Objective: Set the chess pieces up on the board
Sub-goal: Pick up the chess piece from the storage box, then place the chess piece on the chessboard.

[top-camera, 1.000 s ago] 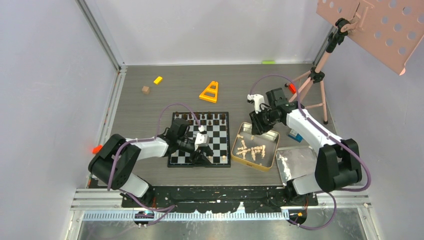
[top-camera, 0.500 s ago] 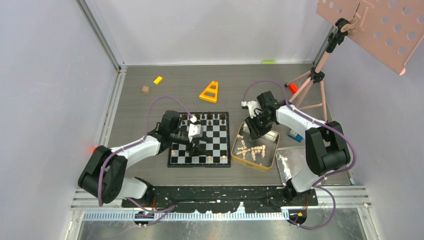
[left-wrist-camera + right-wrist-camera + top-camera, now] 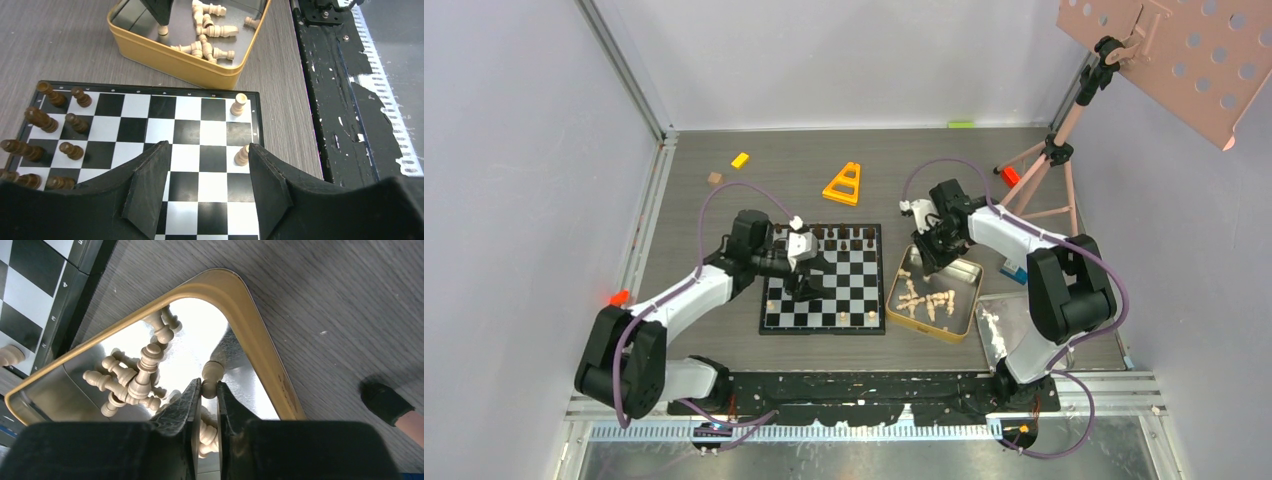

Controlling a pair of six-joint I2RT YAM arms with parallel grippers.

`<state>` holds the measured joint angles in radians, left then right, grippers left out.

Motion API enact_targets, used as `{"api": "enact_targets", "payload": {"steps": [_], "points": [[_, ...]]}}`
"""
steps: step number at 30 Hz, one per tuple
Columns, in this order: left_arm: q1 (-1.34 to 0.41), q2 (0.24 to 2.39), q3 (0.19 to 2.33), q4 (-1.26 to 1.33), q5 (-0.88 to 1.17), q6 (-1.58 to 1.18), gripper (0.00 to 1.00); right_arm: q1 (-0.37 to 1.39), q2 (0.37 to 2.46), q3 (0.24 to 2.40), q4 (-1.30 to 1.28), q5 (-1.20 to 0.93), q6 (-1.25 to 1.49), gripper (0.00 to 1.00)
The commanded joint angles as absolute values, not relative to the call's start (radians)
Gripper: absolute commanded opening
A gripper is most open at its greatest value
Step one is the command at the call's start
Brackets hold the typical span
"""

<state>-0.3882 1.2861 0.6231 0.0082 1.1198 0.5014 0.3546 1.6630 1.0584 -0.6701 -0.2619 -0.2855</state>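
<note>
The gold metal tin lies just right of the black-and-white checkered board, and the shiny silver tray lies right of the tin, further to the front. The dark brown wooden chess pieces stand on the board's far rows, two pale tan wooden chess pieces stand on its near row at the right, and more of these lie in the tin.

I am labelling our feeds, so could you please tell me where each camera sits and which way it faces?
Top external: high behind the bases, looking down on the table; left arm, right arm show.
Left wrist: above the board, facing the gold tin; open left claw frames it.
Right wrist: over the gold tin, looking in; right claw pinches a pale piece.
Shared: both wrist views show tin and board.
</note>
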Motion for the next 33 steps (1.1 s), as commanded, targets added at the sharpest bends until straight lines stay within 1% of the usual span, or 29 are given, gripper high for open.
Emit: {"api": "enact_targets", "payload": {"steps": [1, 3, 5, 10, 15, 16, 19, 24, 28, 33], "points": [[-0.363, 1.247, 0.695, -0.083, 1.138, 0.5, 0.62, 0.36, 1.629, 1.114, -0.69, -0.25, -0.288, 0.08], [-0.351, 1.243, 0.737, -0.152, 1.114, 0.494, 0.62, 0.36, 1.601, 1.141, -0.719, -0.252, -0.288, 0.02], [-0.335, 1.242, 0.787, -0.239, 1.081, 0.487, 0.64, 0.366, 1.566, 1.18, -0.757, -0.264, -0.286, 0.01], [-0.304, 1.243, 0.938, -0.504, 0.919, 0.492, 0.69, 0.436, 1.494, 1.258, -0.832, -0.272, -0.286, 0.01], [-0.295, 1.257, 1.069, -0.741, 0.667, 0.484, 0.7, 0.577, 1.483, 1.302, -0.869, -0.266, -0.313, 0.01], [-0.287, 1.25, 1.082, -0.767, 0.643, 0.482, 0.7, 0.598, 1.493, 1.305, -0.873, -0.265, -0.318, 0.01], [-0.259, 1.208, 1.082, -0.801, 0.611, 0.472, 0.72, 0.685, 1.523, 1.31, -0.869, -0.266, -0.335, 0.01], [-0.244, 1.118, 1.052, -0.806, 0.55, 0.463, 0.82, 0.77, 1.604, 1.305, -0.844, -0.271, -0.345, 0.01], [-0.233, 1.051, 1.021, -0.76, 0.5, 0.437, 0.85, 0.811, 1.653, 1.297, -0.814, -0.27, -0.345, 0.01], [-0.222, 1.051, 1.029, -0.762, 0.484, 0.427, 0.86, 0.838, 1.721, 1.307, -0.788, -0.267, -0.341, 0.01]]}}
